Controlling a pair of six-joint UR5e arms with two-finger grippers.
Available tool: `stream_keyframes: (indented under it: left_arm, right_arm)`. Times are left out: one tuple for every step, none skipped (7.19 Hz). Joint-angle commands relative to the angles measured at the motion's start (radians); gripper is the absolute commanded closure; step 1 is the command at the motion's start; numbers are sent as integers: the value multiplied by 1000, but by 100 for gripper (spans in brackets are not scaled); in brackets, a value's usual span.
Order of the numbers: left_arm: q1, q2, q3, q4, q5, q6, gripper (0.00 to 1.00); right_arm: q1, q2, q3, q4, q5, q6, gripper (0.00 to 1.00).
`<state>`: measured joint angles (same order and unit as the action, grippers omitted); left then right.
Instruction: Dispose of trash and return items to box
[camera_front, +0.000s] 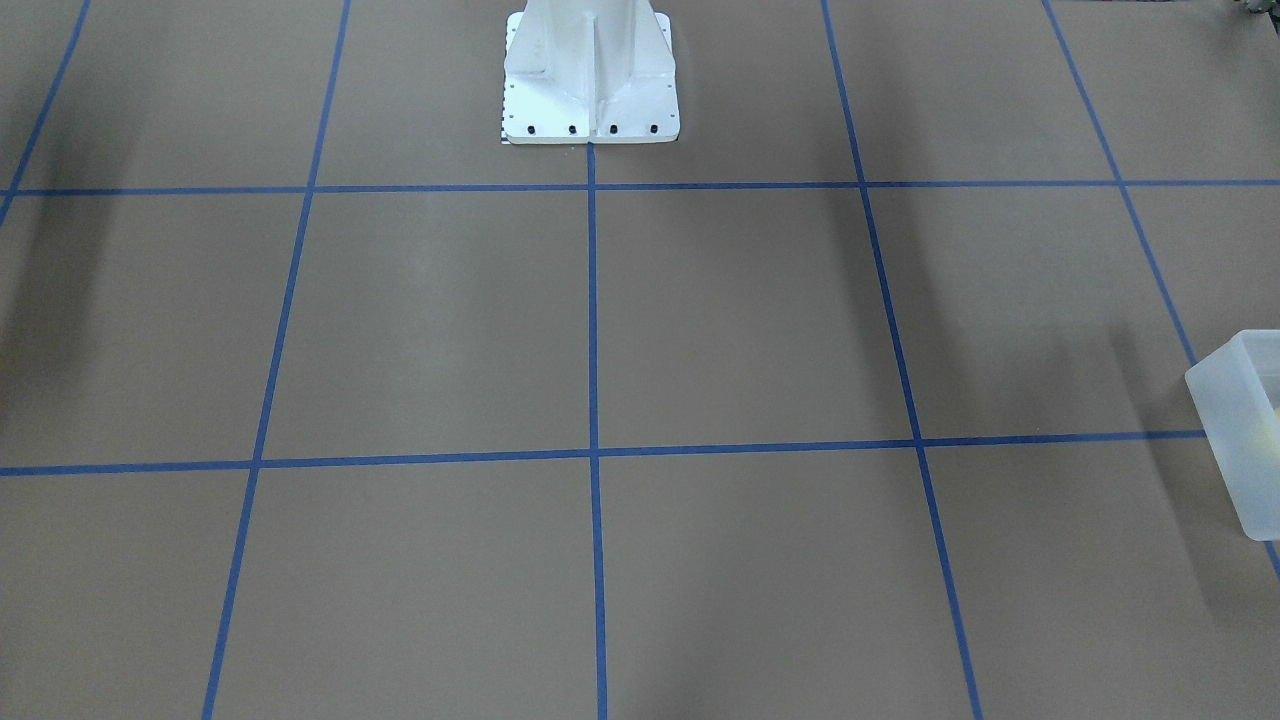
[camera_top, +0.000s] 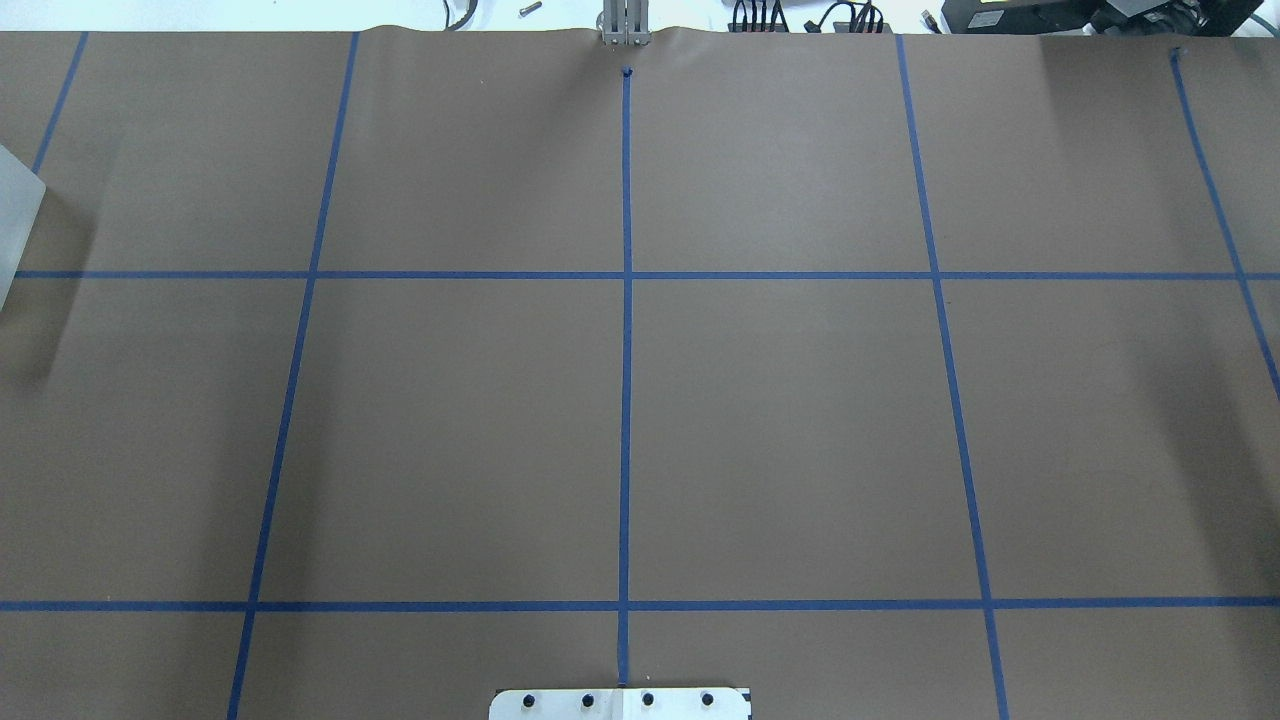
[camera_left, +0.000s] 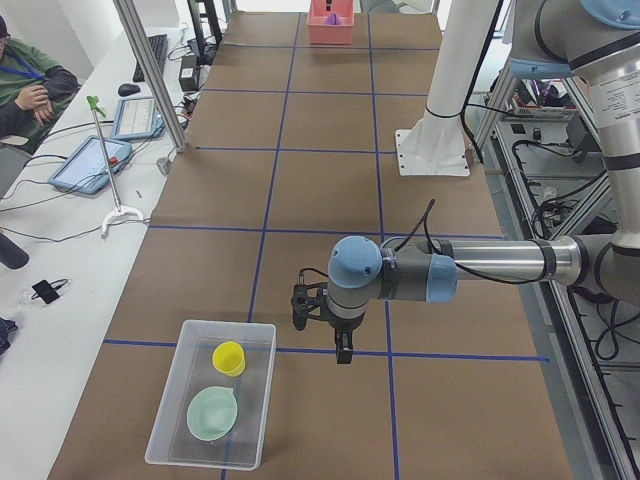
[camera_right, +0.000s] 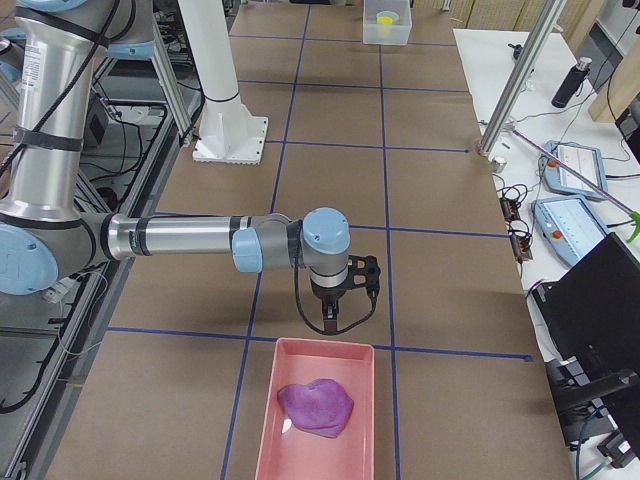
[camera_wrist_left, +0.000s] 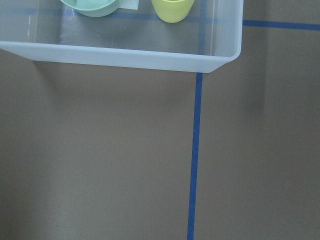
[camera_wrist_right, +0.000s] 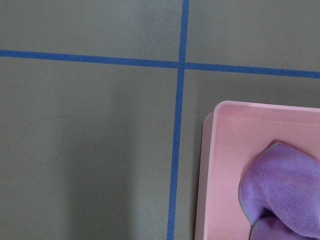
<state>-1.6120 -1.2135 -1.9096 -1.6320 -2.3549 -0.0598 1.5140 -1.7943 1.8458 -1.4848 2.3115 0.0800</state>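
The frosted box (camera_left: 258, 415) stands on the table at my left end. In it are the yellow cup (camera_left: 229, 357) and the mint-green bowl (camera_left: 212, 412), side by side. The left wrist view shows the box wall (camera_wrist_left: 125, 57), the bowl (camera_wrist_left: 92, 6) and the cup (camera_wrist_left: 172, 9) at its top edge. My left gripper (camera_left: 343, 348) hangs just beside the box, with nothing seen in it. My right gripper (camera_right: 332, 318) hangs just before a pink tray (camera_right: 270, 420). Both grippers show only in the side views, so I cannot tell whether they are open or shut.
The pink tray holds a crumpled purple cloth (camera_right: 316, 408), which also shows in the right wrist view (camera_wrist_right: 280, 190). The white robot base (camera_front: 590, 80) stands at the table's middle. A side bench carries tablets (camera_left: 95, 165) and cables. A person (camera_left: 30, 90) sits at the far left.
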Motion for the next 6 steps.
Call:
stream_keyframes:
  left_arm:
    - [-2, 2, 0, 0, 0, 0, 1]
    - [-2, 2, 0, 0, 0, 0, 1]
    - [-3, 2, -2, 0, 0, 0, 1]
    - [-3, 2, -2, -2, 0, 0, 1]
    - [-5, 2, -3, 0, 0, 0, 1]
    - [-5, 3, -8, -2, 0, 0, 1]
  right_arm:
    - [0, -5, 1, 1, -1, 0, 0]
    - [0, -5, 1, 1, -1, 0, 0]
    - [0, -7, 1, 1, 0, 0, 0]
    - [0, -7, 1, 1, 0, 0, 0]
    - [0, -7, 1, 1, 0, 0, 0]
    - [0, -7, 0, 1, 2, 0, 0]
